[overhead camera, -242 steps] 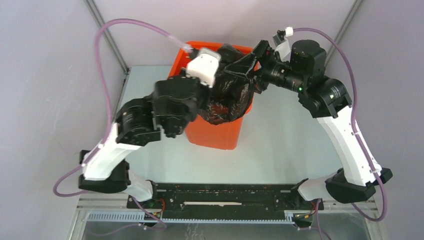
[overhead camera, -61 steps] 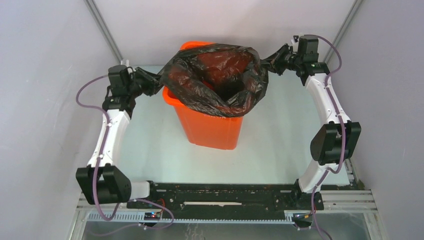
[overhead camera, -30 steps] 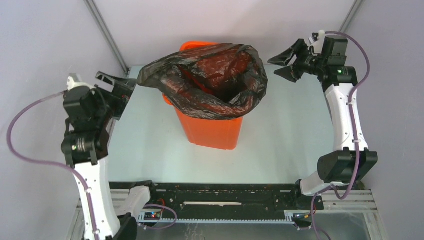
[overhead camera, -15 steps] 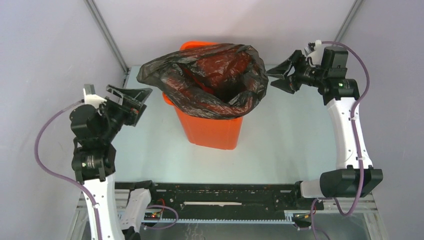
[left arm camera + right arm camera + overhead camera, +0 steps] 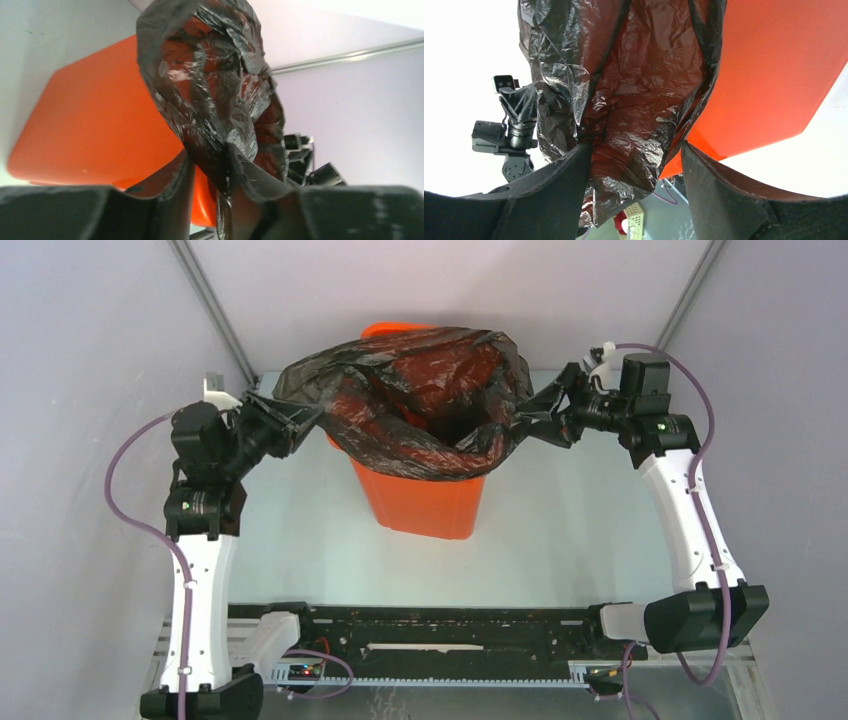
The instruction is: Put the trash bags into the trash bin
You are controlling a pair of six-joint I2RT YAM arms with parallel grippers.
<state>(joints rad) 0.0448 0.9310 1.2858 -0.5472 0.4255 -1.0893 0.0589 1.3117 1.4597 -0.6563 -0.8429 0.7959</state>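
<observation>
Inside orange trash bin, black trash bag — mouth spread wide

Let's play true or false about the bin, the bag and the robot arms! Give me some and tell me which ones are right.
1. The bin is orange. True.
2. The bag has its mouth open. True.
3. The bag is white. False: it is black and shiny.
4. The bag lies crumpled beside the bin. False: it sits in the bin, draped over its rim.
5. The left fingers and the right fingers are each at an edge of the bag, one on each side. True.
</observation>
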